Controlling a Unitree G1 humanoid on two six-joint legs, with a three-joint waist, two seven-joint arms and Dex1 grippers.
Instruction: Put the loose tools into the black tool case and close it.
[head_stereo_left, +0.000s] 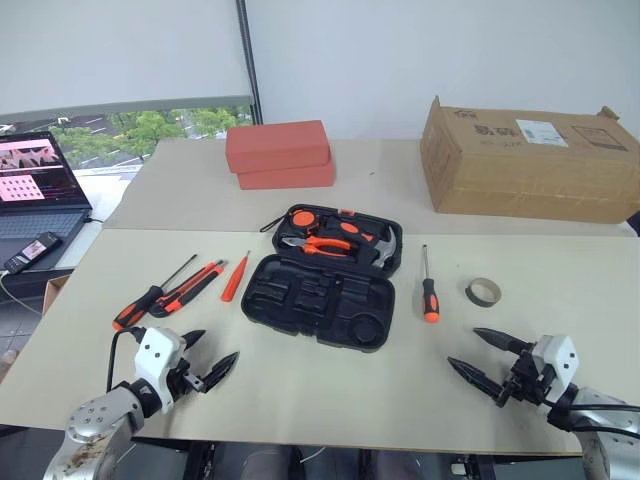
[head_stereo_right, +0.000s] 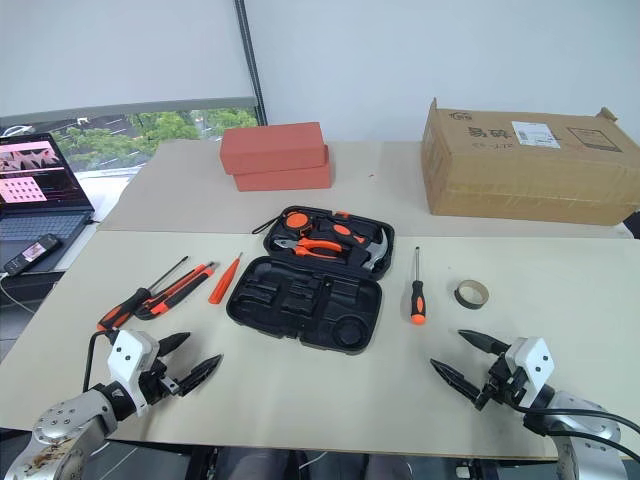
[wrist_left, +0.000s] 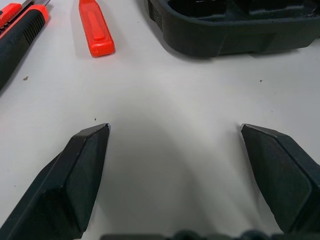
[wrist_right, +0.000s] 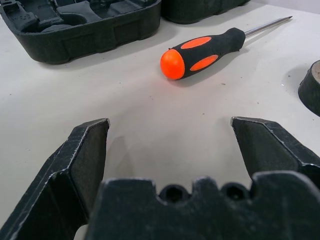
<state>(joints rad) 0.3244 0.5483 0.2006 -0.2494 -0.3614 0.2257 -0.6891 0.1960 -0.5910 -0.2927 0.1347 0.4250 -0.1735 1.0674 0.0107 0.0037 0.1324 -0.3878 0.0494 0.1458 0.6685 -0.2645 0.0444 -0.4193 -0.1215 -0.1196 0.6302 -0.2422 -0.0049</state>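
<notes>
The black tool case (head_stereo_left: 255, 290) lies open mid-table, its near half showing bare moulded slots. To its left lie a black-and-orange screwdriver (head_stereo_left: 150, 295), an orange-black utility knife (head_stereo_left: 190, 287) and a thin orange tester pen (head_stereo_left: 235, 277). On its right are a second screwdriver (head_stereo_left: 428, 285) and a grey tape roll (head_stereo_left: 483, 292). My left gripper (head_stereo_left: 220, 345) hovers open near the front edge, short of the tester pen (wrist_left: 96, 30). My right gripper (head_stereo_left: 462, 347) is open too, with the screwdriver (wrist_right: 205, 50) a short way ahead of its fingers. Neither gripper holds anything.
Orange-handled pliers (head_stereo_left: 325, 243) and a hammer (head_stereo_left: 385, 248) sit in the case's far half. Two stacked red boxes (head_stereo_left: 278, 153) and a brown cardboard box (head_stereo_left: 525, 160) stand at the back. A laptop (head_stereo_left: 35, 190) is off the table's left side.
</notes>
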